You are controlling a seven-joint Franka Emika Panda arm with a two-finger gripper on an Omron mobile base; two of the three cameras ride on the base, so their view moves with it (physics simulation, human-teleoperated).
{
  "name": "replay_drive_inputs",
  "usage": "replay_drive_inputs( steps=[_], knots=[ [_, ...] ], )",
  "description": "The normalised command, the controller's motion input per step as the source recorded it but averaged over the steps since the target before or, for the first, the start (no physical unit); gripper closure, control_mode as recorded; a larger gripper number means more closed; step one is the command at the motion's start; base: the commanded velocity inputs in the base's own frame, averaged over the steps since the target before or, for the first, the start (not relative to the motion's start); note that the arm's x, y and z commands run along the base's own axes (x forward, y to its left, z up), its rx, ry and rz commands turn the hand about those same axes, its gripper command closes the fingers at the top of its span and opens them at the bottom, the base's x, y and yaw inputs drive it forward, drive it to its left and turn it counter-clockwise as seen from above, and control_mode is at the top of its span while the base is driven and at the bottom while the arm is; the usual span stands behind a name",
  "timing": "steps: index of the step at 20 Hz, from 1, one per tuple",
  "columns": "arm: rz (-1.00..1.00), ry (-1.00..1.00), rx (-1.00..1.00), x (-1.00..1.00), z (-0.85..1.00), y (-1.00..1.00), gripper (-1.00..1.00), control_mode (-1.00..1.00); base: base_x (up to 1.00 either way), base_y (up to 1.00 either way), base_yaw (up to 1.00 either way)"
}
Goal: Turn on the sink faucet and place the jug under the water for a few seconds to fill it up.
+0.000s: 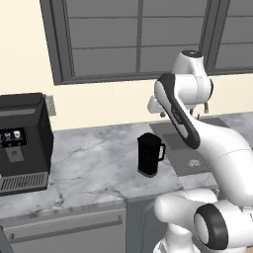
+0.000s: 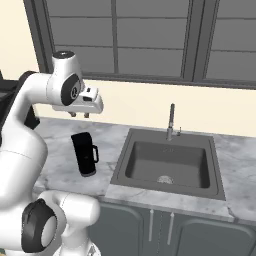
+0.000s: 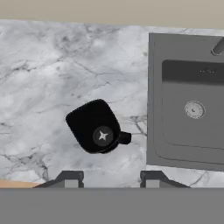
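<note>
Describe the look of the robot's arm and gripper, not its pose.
The arm is glossy white with rounded, bulbous links and dark grey to black bands and caps at the joints. The gripper is a boxy white hand with a dark patch on its side and two short dark finger tips, grey on their faces. No cables or lettering are legible.

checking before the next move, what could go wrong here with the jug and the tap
The tool hangs high above the jug, empty, and off to one side; a descent from there could knock the tall jug over. The jug stands on the counter beside the sink, so carrying it under the tap could clip the rim.
</note>
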Motion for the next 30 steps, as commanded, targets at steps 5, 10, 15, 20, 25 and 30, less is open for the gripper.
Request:
replay_drive_inputs(
  steps=[5, 10, 15, 20, 25, 30],
  knots=[
    [0.00, -0.09, 0.01, 0.00, 0.00, -0.32, -1.00, -1.00, 0.00, 0.00, 0.00],
    [0.00, -0.06, 0.11, 0.00, 0.00, -0.96, -1.00, -1.00, 0.00, 0.00, 0.00],
    [0.00, -0.01, 0.09, 0.00, -0.01, -0.88, -1.00, -1.00, 0.00, 0.00, 0.00],
    [0.00, 0.00, 0.01, 0.07, -0.14, 0.01, -1.00, -1.00, 0.00, 0.00, 0.00],
    [0.00, 0.00, -0.07, 0.01, -0.19, 0.97, -1.00, -1.00, 0.00, 0.00, 0.00],
    [0.00, 0.01, -0.02, 0.00, 0.00, 0.40, -1.00, -1.00, 0.00, 0.00, 0.00]
  ],
)
